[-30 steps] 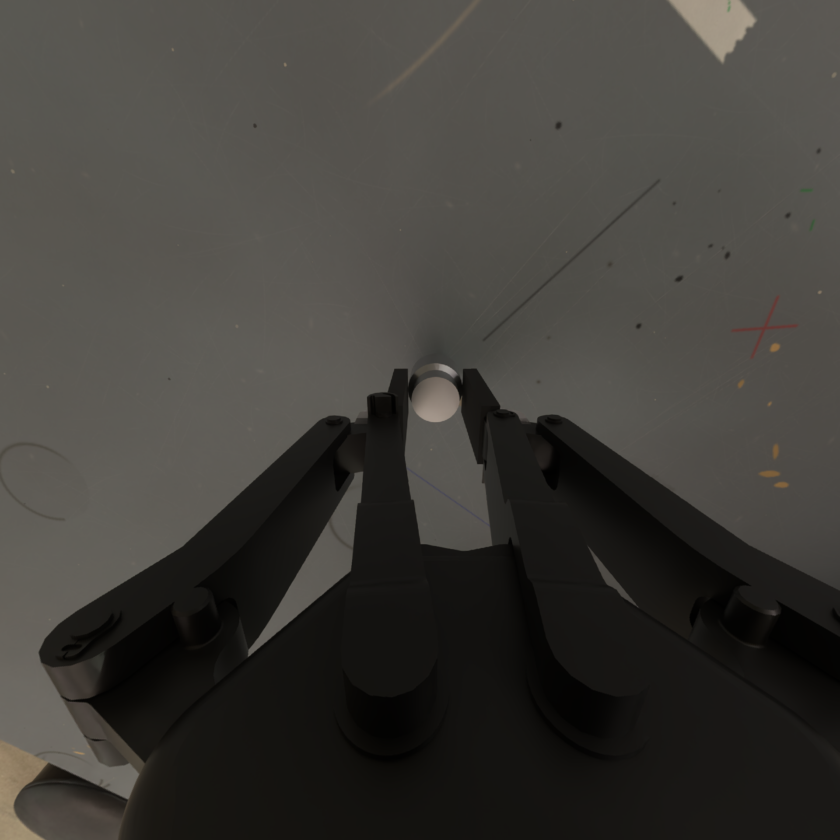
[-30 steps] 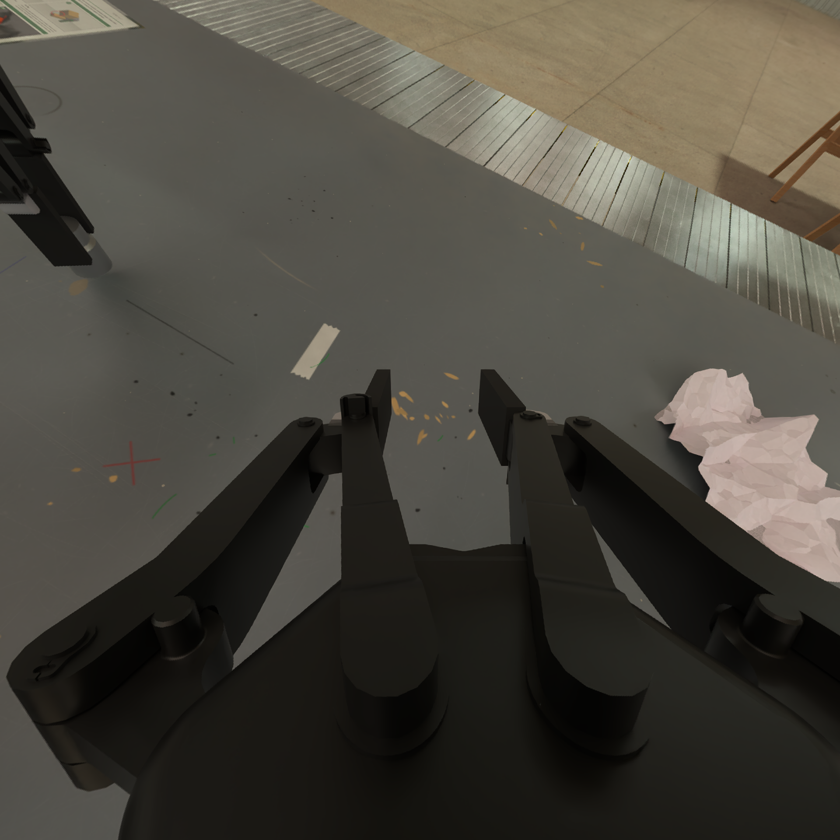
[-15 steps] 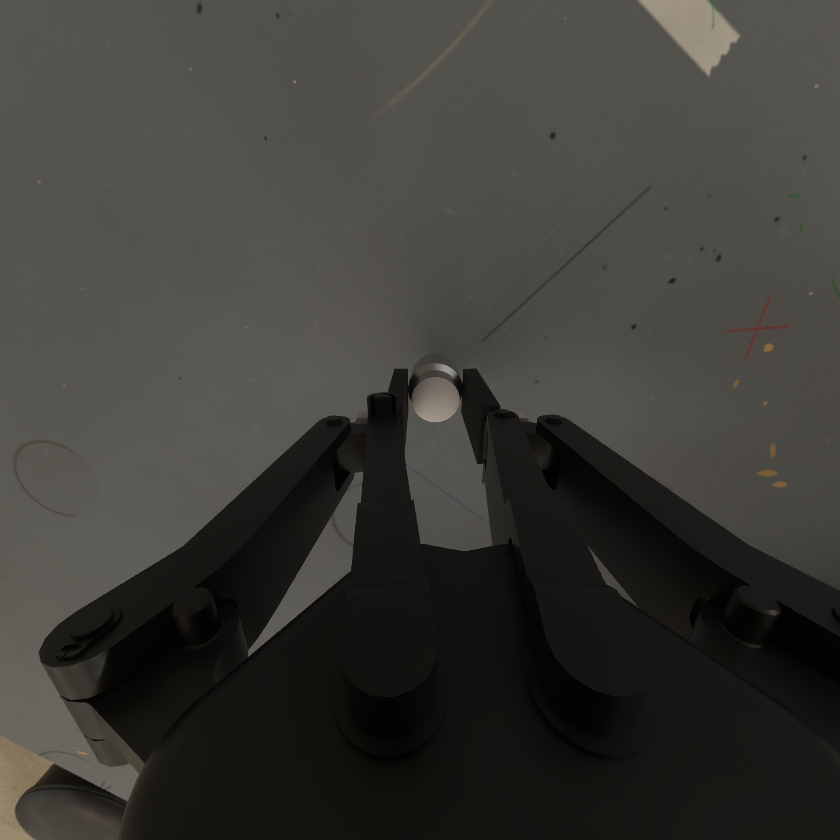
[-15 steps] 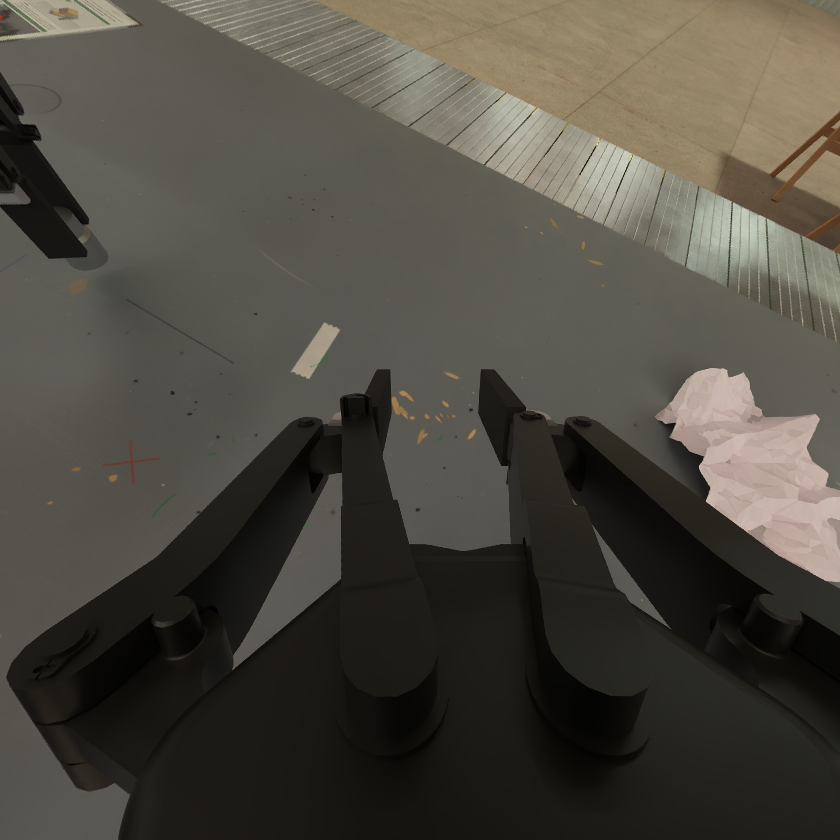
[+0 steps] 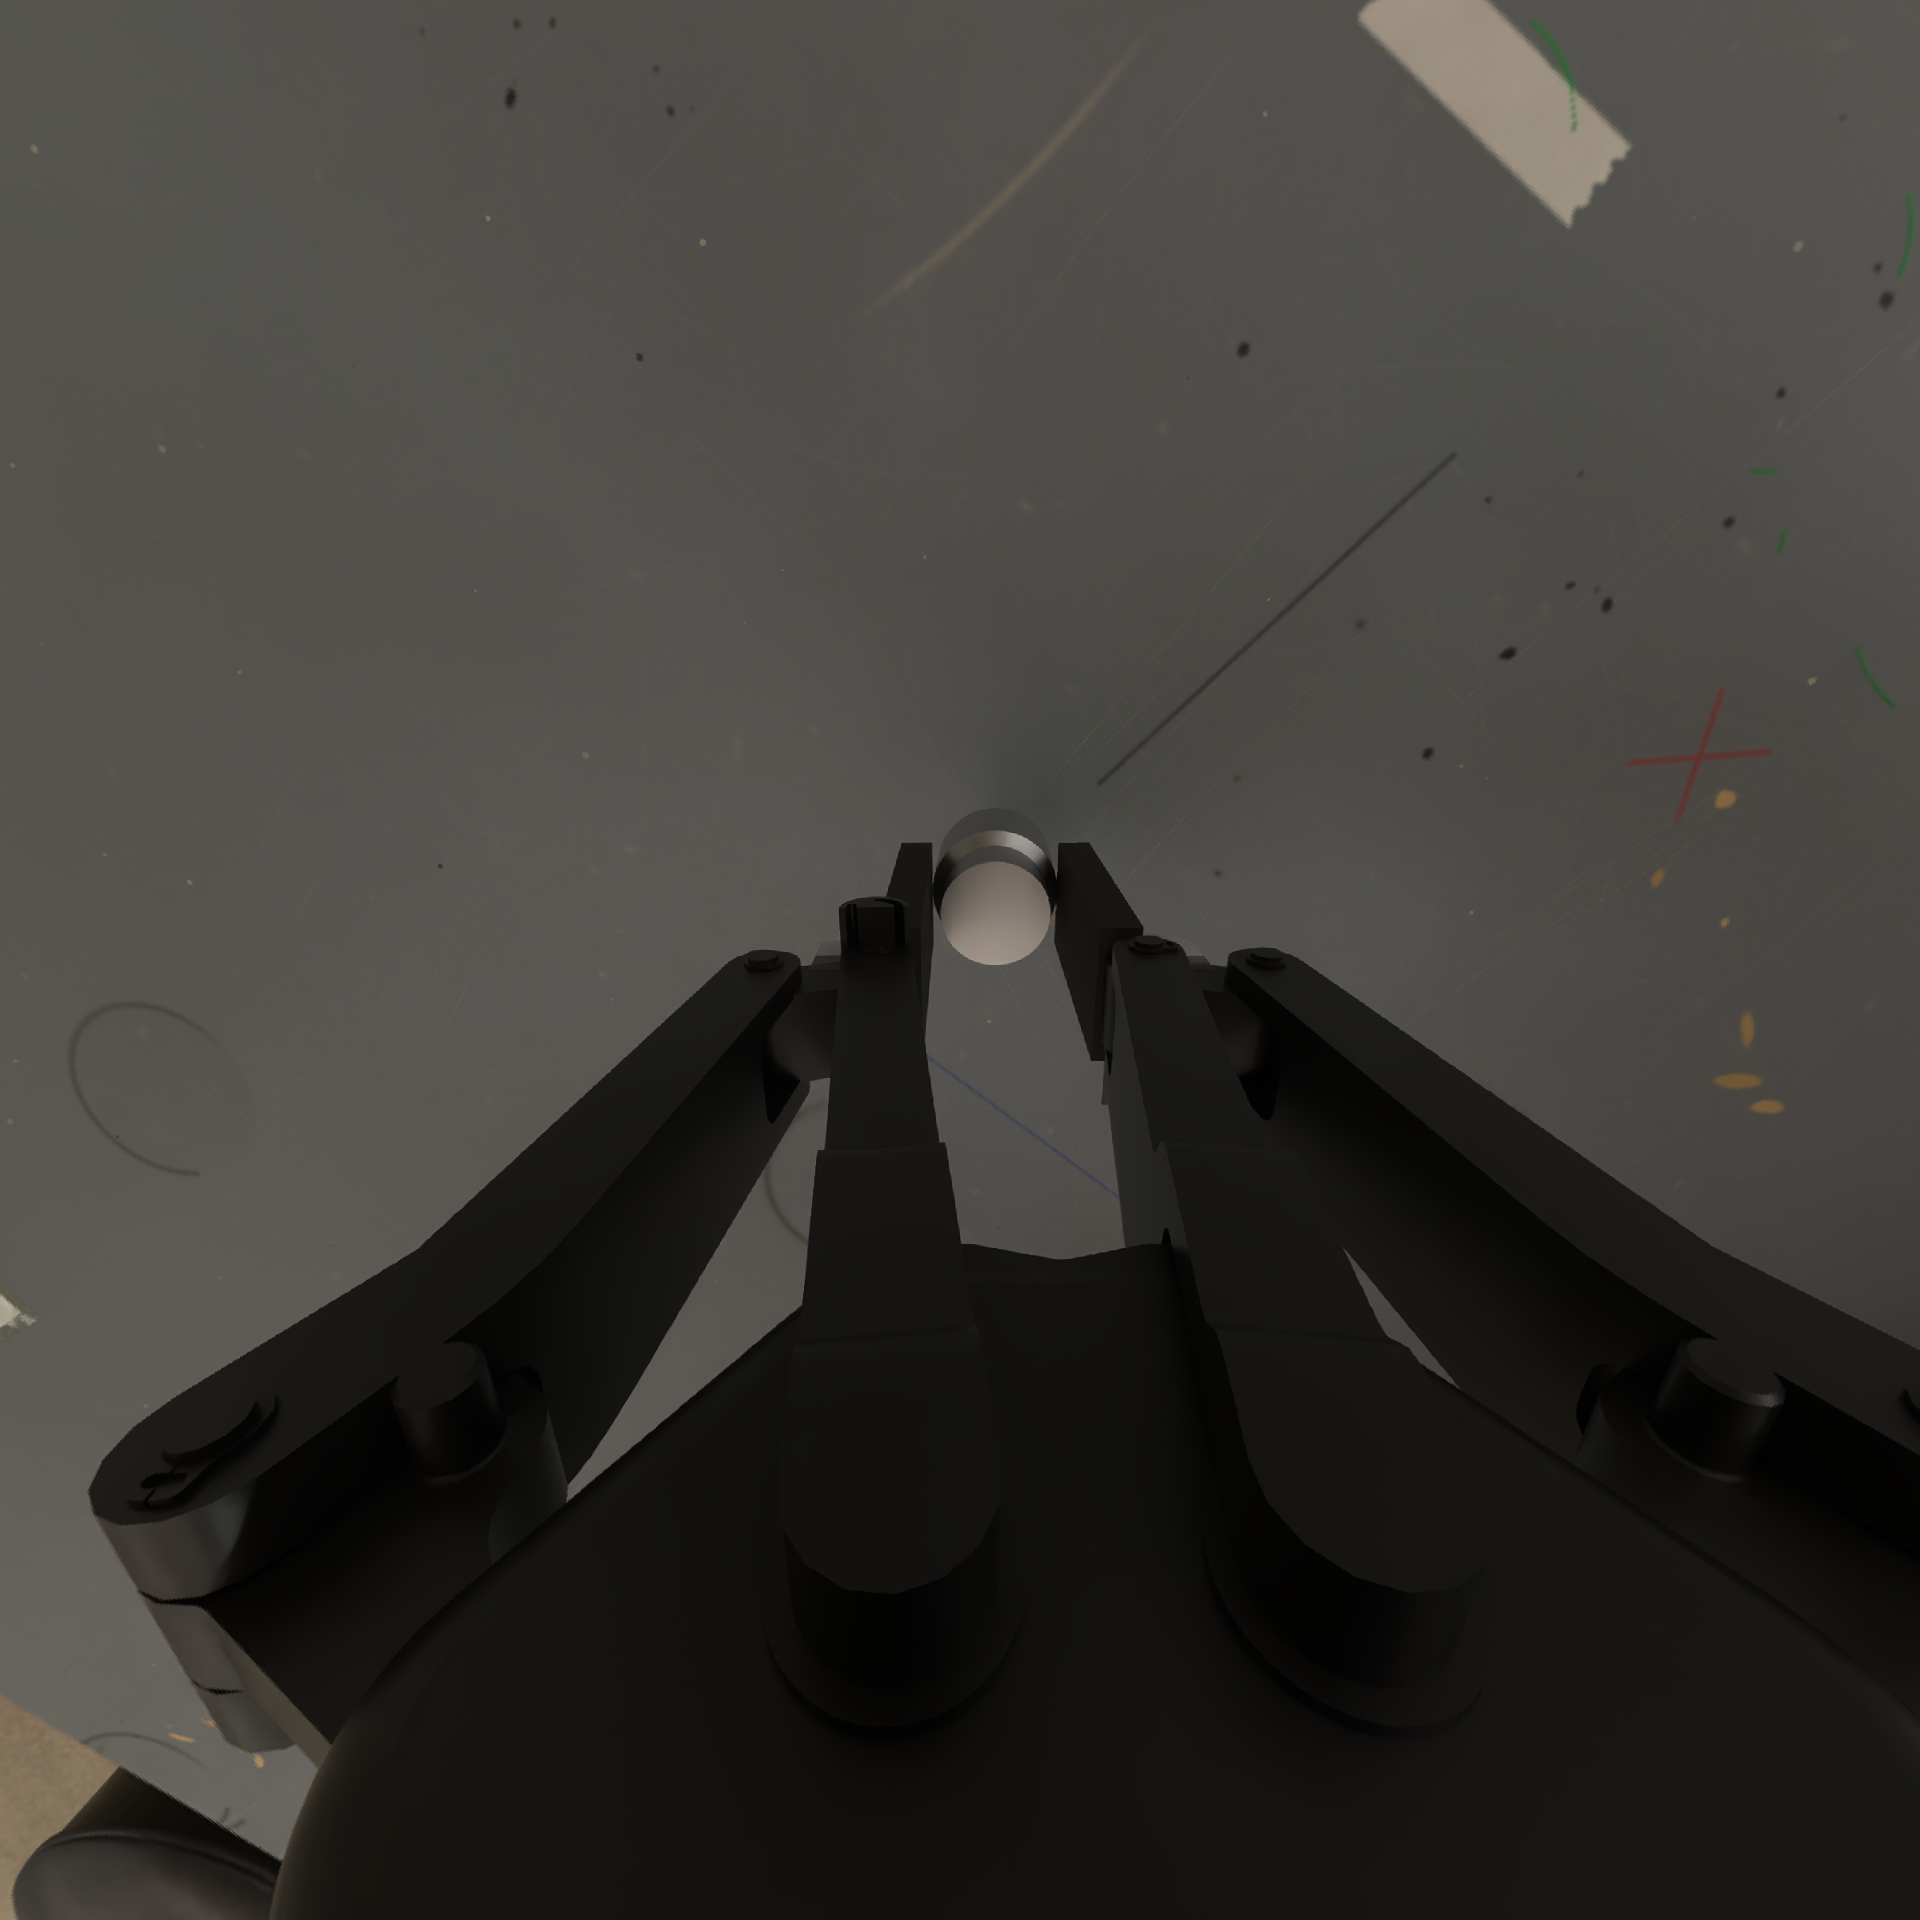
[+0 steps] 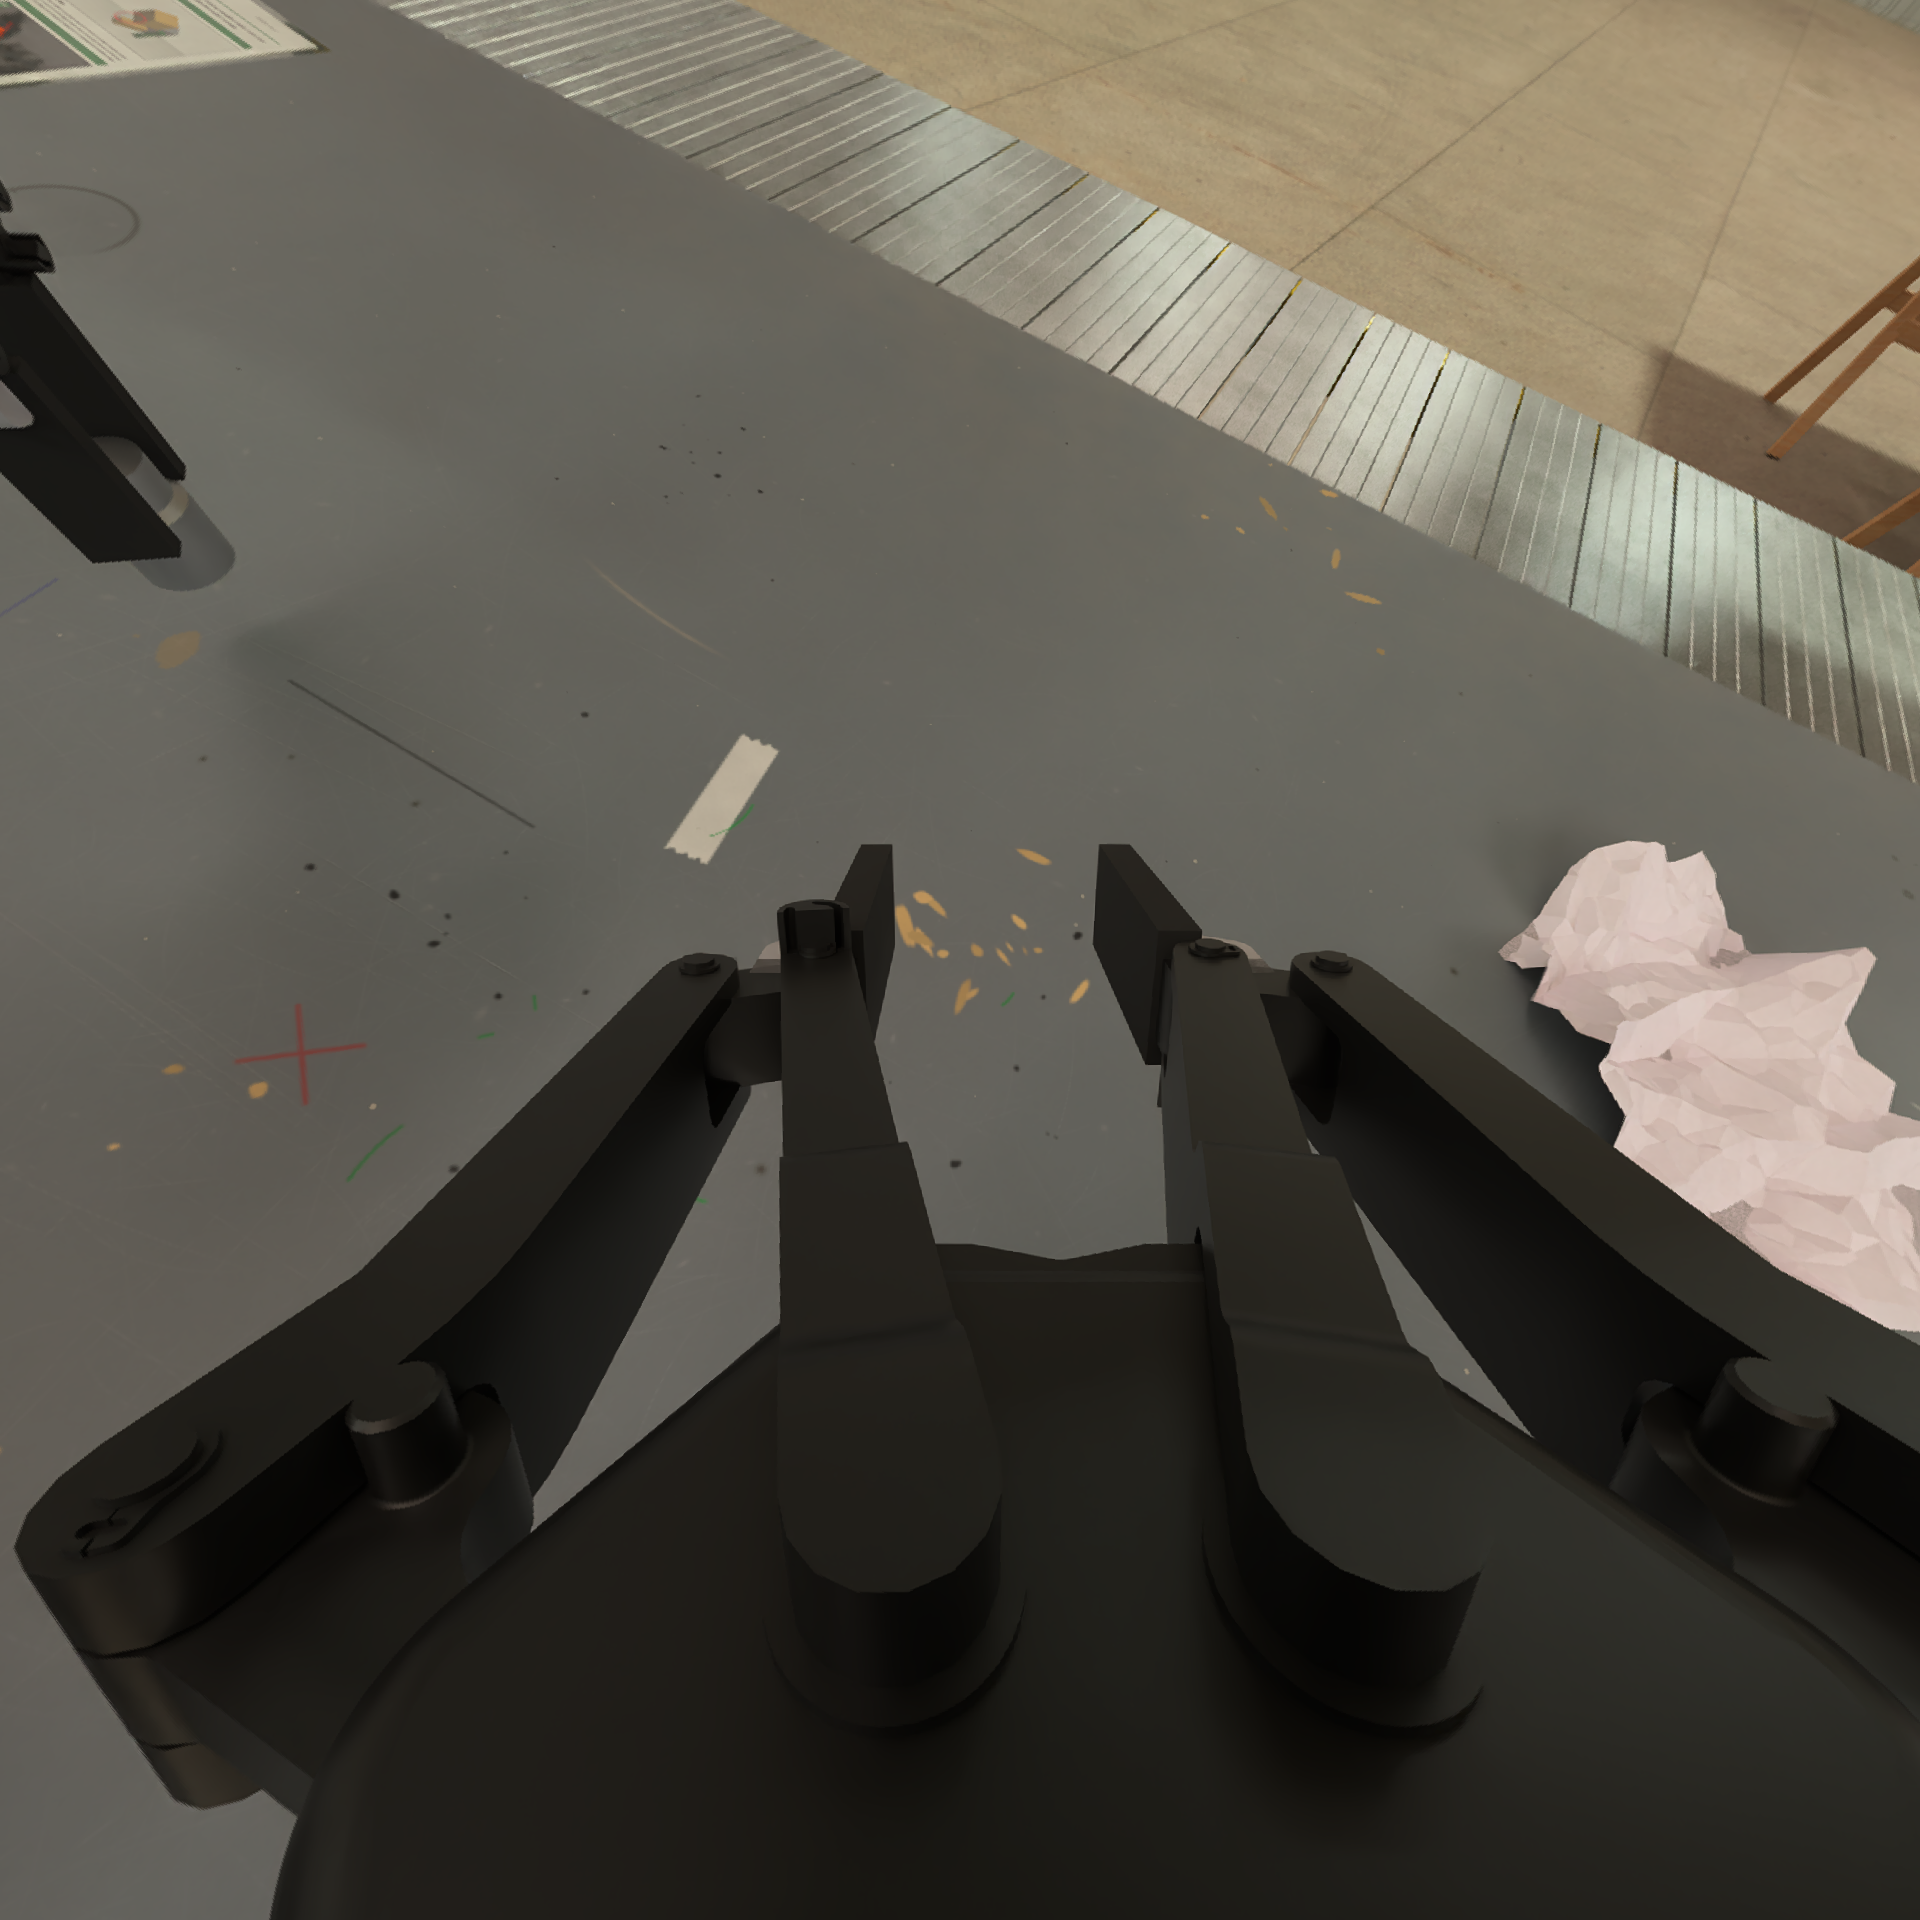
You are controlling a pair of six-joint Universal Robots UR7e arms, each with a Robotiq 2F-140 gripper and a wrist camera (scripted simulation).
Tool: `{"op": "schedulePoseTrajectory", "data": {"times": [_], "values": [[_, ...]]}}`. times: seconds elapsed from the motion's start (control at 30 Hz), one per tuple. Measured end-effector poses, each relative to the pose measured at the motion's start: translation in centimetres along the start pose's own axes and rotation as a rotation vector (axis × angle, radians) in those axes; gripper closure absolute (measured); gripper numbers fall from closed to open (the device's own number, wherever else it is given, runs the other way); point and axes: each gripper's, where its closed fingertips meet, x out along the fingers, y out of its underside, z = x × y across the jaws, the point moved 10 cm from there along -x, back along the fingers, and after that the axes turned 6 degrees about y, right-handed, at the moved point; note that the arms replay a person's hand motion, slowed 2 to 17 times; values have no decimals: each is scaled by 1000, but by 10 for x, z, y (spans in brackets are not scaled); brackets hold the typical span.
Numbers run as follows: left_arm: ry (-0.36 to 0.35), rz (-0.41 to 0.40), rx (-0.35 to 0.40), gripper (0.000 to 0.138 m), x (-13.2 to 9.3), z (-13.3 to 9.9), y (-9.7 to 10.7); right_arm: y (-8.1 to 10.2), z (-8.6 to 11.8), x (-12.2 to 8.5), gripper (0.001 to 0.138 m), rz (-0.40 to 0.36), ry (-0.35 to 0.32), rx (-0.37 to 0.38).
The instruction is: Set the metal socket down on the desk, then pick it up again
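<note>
The metal socket [image 5: 992, 902] is a short silver cylinder seen end-on, pinched between the two fingertips of my left gripper [image 5: 992, 883]. The gripper is shut on it and holds it a little above the grey desk [image 5: 520, 623], with a soft shadow on the desk below. In the right wrist view the left gripper [image 6: 125, 520] shows at the far left, with the socket [image 6: 171, 504] poking out of its tips. My right gripper [image 6: 992, 883] is open and empty, hovering over the desk well away from the socket.
A strip of pale tape [image 6: 722, 798] lies on the desk between the two grippers. A crumpled sheet of white paper [image 6: 1725, 1060] lies at the right. A ribbed metal band [image 6: 1351, 343] runs along the desk's far edge. A printed sheet [image 6: 145, 26] lies at the far left corner.
My left gripper has risen a little with the socket in it; the desk marks have drawn in towards the middle of its view. The right gripper has not moved.
</note>
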Motion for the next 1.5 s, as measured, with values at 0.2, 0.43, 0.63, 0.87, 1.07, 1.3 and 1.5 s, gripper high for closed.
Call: {"op": "schedulePoseTrajectory", "data": {"times": [0.2,0.43,0.63,0.87,1.07,1.3,1.5], "values": [[-4,-23,2,106,-6,-1,2,0,0,0,87,2,0,-1],[-5,-52,8,106,-12,-3,3,0,0,0,87,3,-1,-2],[-5,-76,18,106,-18,-6,5,0,0,1,87,4,-1,-3],[-7,-101,30,106,-24,-9,6,0,1,1,87,6,-2,-4],[-5,-121,44,106,-29,-13,6,1,1,1,87,8,-2,-5],[-8,-140,60,106,-33,-17,7,1,1,2,87,9,-2,-6],[-12,-153,71,106,-37,-21,7,1,1,2,87,10,-2,-8]]}}
